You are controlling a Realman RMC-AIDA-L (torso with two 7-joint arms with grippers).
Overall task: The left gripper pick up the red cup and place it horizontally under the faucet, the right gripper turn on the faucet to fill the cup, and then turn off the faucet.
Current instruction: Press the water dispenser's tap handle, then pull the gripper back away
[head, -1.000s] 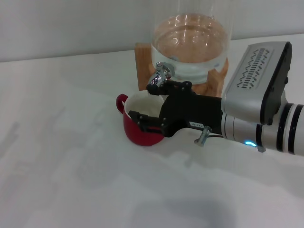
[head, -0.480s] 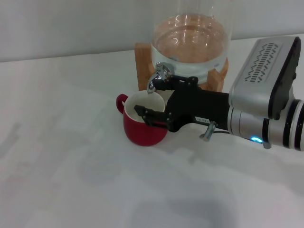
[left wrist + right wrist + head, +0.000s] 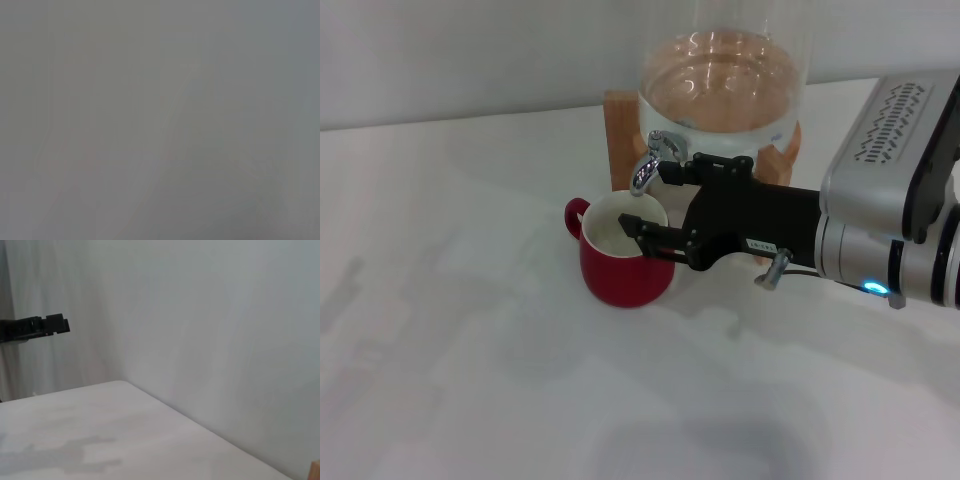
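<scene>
One arm works: right gripper (image 3: 658, 206), fingers wide, at faucet (image 3: 654, 158) above red cup (image 3: 623, 262). Step: lever. Next: careful lever push. Left gripper unseen.

You see small glossy red ceramic cup (image 3: 620, 262) upright on white table (image 3: 450, 350), directly below chrome faucet (image 3: 653, 160); clear glass dispenser on wooden stand (image 3: 725, 90) behind cup; black flat-fingered right gripper (image 3: 655, 205) right of cup.

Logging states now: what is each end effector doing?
Left end effector: not in view.
Right end effector: open, fingers apart beside the faucet, above the red cup, holding nothing.
</scene>
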